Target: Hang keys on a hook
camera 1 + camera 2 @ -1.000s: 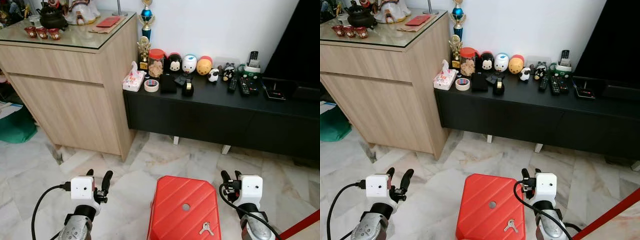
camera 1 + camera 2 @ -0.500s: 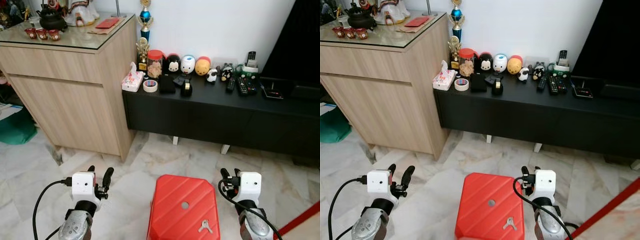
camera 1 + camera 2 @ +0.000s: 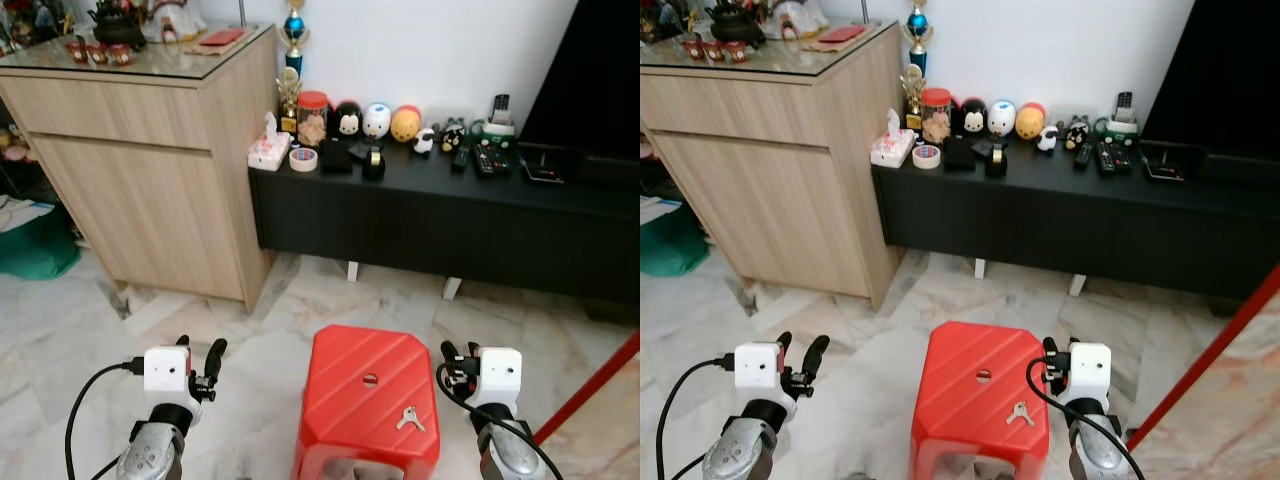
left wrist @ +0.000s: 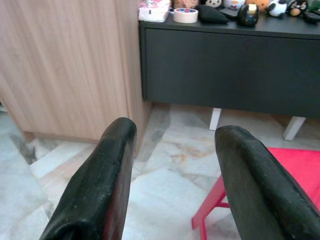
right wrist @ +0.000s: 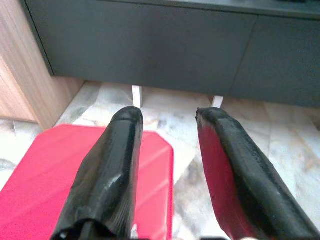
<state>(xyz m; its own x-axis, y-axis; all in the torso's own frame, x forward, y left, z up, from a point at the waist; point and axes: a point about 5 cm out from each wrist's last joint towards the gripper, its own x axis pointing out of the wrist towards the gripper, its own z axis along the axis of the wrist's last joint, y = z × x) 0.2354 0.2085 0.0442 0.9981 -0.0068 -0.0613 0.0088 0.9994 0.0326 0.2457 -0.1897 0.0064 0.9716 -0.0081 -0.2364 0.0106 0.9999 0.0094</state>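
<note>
A small bunch of silver keys [image 3: 409, 417] lies on top of a red plastic stool [image 3: 350, 390] on the marble floor just ahead of me. My right gripper [image 3: 458, 355] is held low beside the stool's right edge, open and empty. My left gripper [image 3: 199, 351] is held low to the left of the stool, also open with nothing between its fingers [image 4: 100, 185]. In the right wrist view the stool's top [image 5: 55, 165] lies under the fingers [image 5: 112, 165].
A long black low cabinet [image 3: 450, 215] stands against the white wall, topped with toys, a tape roll, a jar and remotes. A tall wooden sideboard [image 3: 150, 140] with a glass top stands at the left. A red pole [image 3: 590, 385] leans at the right.
The camera has pulled back and tilted, so more of the stool's front now shows. Both grippers stay open in the same low pose.
</note>
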